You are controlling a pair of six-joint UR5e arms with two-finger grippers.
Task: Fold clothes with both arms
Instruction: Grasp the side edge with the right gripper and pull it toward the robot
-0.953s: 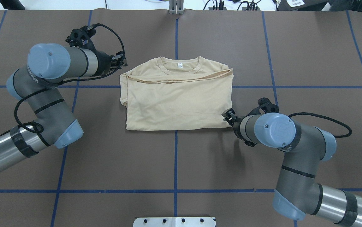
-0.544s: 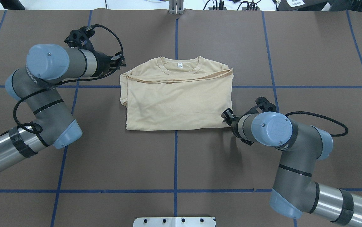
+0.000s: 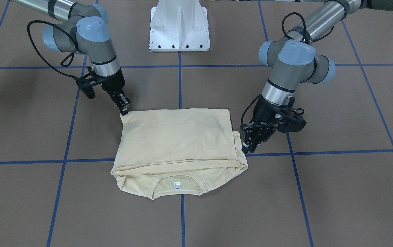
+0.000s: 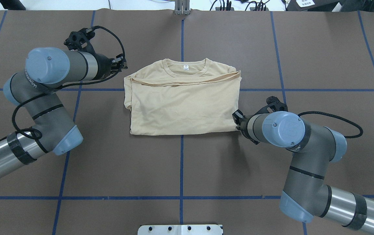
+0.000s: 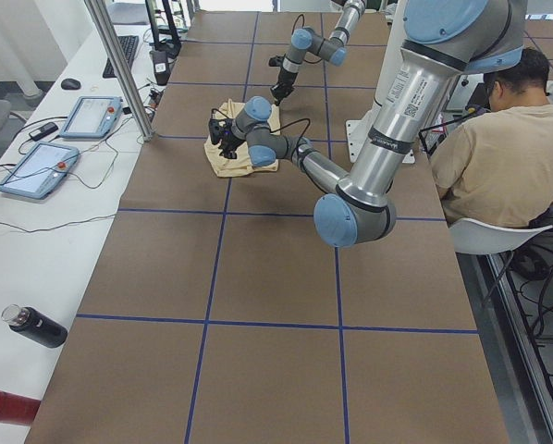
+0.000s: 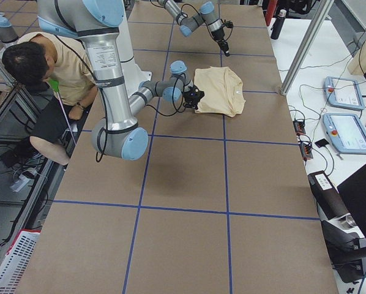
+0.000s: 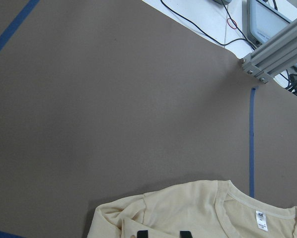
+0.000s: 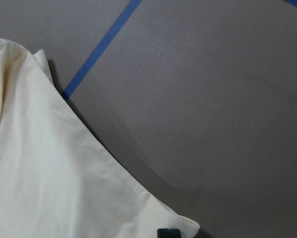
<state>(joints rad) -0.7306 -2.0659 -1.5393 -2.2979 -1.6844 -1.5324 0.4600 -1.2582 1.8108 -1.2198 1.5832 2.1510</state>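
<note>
Left end effector (image 3: 250, 148) was released: the wrist view showed both fingertips (image 7: 143, 233) apart, poised over the shoulder fold of the T-shirt (image 3: 175, 140), no cloth between them. Right end effector (image 3: 124, 110) looked clenched, jaws together, tip touching the shirt's corner on the folded-edge side. I couldn't tell whether any fabric was actually pinched. Outward from both tools, the shirt lay flat on the counter (image 3: 319, 192) between them, sleeves tucked in and lower half folded up toward the neck. The ribbed collar and white tag (image 3: 177, 185) showed just past the folded edge, at the left tool's end of the shirt. The two tools sat at diagonally opposite corners. My read: partway through, in the approach-to-grasp step for the next fold. The next move calls for the left to stay where it is, and for the right to confirm a pinch through every layer. Then the right alone pulls its corner to turn the shirt. No containers involved; the shirt sat straight on the counter.
</note>
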